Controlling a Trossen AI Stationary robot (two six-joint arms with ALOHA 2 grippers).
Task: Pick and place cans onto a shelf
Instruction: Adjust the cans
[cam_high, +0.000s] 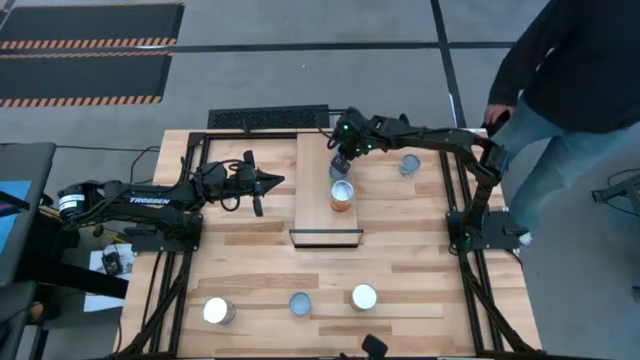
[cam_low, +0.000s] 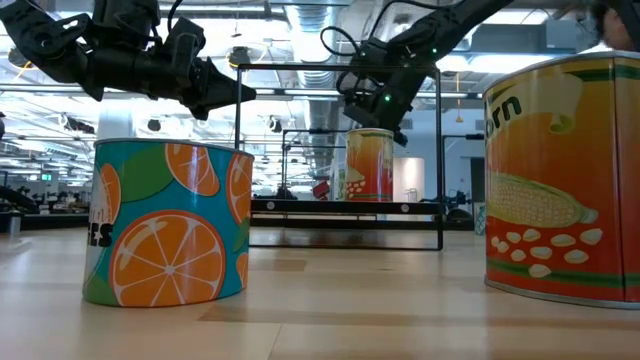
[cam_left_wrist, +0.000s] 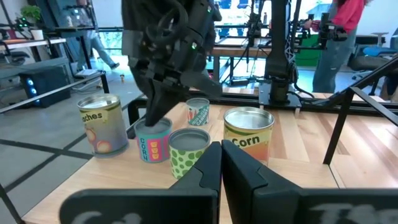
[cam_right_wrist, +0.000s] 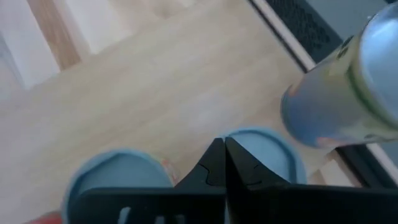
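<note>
The shelf (cam_high: 325, 190) is seen in the high view as a narrow light board lying lengthwise at the far middle of the table (cam_high: 420, 270). The right hand (cam_high: 341, 160) is held low over the far part of the shelf, above the cans gathered there; in the right wrist view its fingers (cam_right_wrist: 219, 163) are pressed together, with nothing between them. An orange corn can (cam_high: 342, 196) stands upright on the shelf, just near of that hand. In the left wrist view a polka-dot can (cam_left_wrist: 188, 151), a pink-labelled corn can (cam_left_wrist: 153, 139) and a peaches can (cam_left_wrist: 101, 123) are seen standing close together on the shelf beside it; whether they touch cannot be told. A grey-topped can (cam_high: 409, 164) stands on the table to the right of the shelf.

The left hand (cam_high: 262, 185) is held above the table to the left of the shelf, pointing toward it, its fingers (cam_left_wrist: 202, 171) pressed together and empty.

Along the near edge of the table three cans stand well apart: a left can (cam_high: 217, 311), a middle can (cam_high: 300, 303) and a right can (cam_high: 364, 296). A person (cam_high: 570, 90) stands beyond the far right corner of the table.
</note>
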